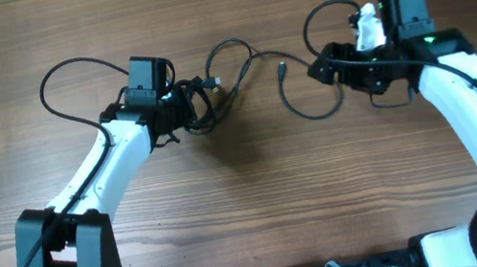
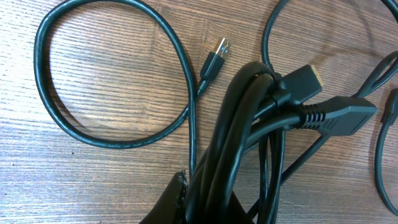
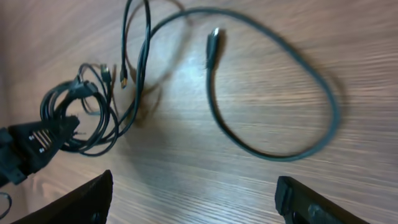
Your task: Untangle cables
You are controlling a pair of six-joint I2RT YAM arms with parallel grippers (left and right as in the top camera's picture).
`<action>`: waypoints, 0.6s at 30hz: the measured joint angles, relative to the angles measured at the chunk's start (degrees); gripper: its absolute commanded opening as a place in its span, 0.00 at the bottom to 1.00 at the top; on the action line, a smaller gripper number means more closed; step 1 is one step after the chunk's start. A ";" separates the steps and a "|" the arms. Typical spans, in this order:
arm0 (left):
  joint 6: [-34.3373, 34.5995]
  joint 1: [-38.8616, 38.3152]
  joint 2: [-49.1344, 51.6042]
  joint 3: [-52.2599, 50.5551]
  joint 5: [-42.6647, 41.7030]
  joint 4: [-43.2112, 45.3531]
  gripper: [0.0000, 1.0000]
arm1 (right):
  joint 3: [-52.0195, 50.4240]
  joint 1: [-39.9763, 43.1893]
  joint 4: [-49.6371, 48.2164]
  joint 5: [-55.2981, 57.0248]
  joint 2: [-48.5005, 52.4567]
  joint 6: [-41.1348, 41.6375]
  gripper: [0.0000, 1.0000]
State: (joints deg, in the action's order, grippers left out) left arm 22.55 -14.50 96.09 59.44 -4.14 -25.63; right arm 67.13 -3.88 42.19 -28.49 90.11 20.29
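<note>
Left gripper [image 1: 179, 114] noted clamped together on the knotted bundle [image 2: 249, 137] of cables, held at about 11 o'clock from table centre in the overhead view. Right gripper [image 3: 193, 196] seen with fingers wide apart, nothing between them, above bare table [image 3: 186, 177]. In the right wrist view a loose loop [image 3: 273, 158] is spread toward 2 o'clock. Its plug end [image 3: 212, 38] lies free and its other run leads back toward the bundle at 9 o'clock. Step in hand judged to be a fresh grasp by the right gripper. One strand should be taken just behind the plug, clear of its neighbours, then drawn slowly toward 3 o'clock against the anchored bundle, lest the knot be tightened.
</note>
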 measured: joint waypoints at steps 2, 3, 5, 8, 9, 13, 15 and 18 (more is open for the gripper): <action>-0.31 0.00 0.00 0.00 0.00 -0.02 0.04 | 0.00 -1.60 -1.55 -0.74 2.47 0.44 0.86; -0.46 0.00 0.00 0.00 -0.02 -0.02 0.04 | 0.00 -2.27 -2.34 -1.09 3.54 0.74 0.86; -1.03 0.00 0.00 0.00 0.07 -0.02 0.04 | 0.00 -3.96 -4.20 -1.90 6.10 1.53 0.86; -1.27 -0.02 0.00 0.00 1.75 -0.31 0.04 | -0.02 -6.58 -9.14 -3.43 10.01 3.13 0.84; -1.29 -0.02 0.00 0.00 2.19 -0.42 0.04 | -0.02 -7.96 -12.39 -4.31 11.85 4.26 0.80; -1.44 -0.02 0.00 0.04 5.14 -0.52 0.04 | -0.02 -11.96 -20.61 -5.73 16.15 8.17 0.75; -1.44 -0.02 0.00 0.04 5.62 -0.59 0.04 | -0.02 -14.51 -25.16 -6.03 18.64 11.02 0.71; -1.44 -0.02 0.00 0.04 5.90 -0.59 0.04 | -0.04 -17.33 -30.27 -6.16 21.44 14.19 0.68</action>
State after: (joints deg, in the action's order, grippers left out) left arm 21.10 -14.52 96.09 59.48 1.76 -26.22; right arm 67.09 -21.21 11.92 -34.65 111.55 34.48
